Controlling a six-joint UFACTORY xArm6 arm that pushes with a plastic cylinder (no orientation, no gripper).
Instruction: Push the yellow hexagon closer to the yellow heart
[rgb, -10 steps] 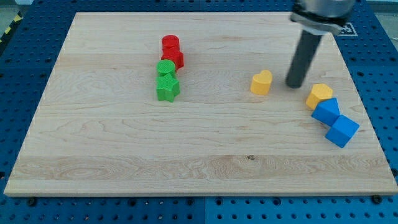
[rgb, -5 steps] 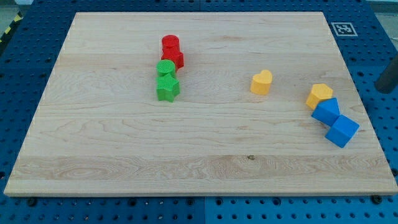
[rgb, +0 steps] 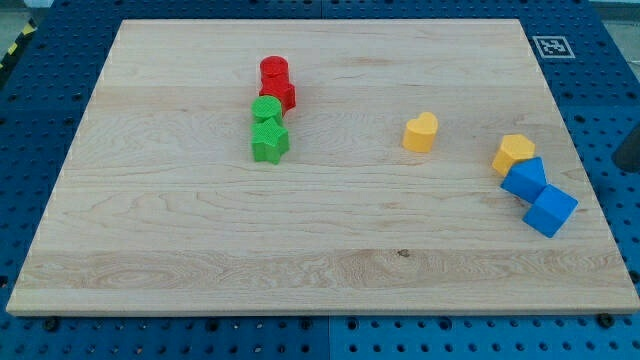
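Yellow hexagon (rgb: 513, 152) sits well right of yellow heart (rgb: 421, 131), touching a blue block (rgb: 525, 179); my tip's end is cut off at the view's right edge.

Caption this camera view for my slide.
Tip off the board's right edge; yellow hexagon still apart from yellow heart.

Bright, even, sharp overhead light.
Blocks cast faint short shadows on the pale worktop (rgb: 320, 250); no glare or blur.

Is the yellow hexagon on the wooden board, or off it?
On. The yellow hexagon rests on the wooden board near its right edge, touching a blue block.
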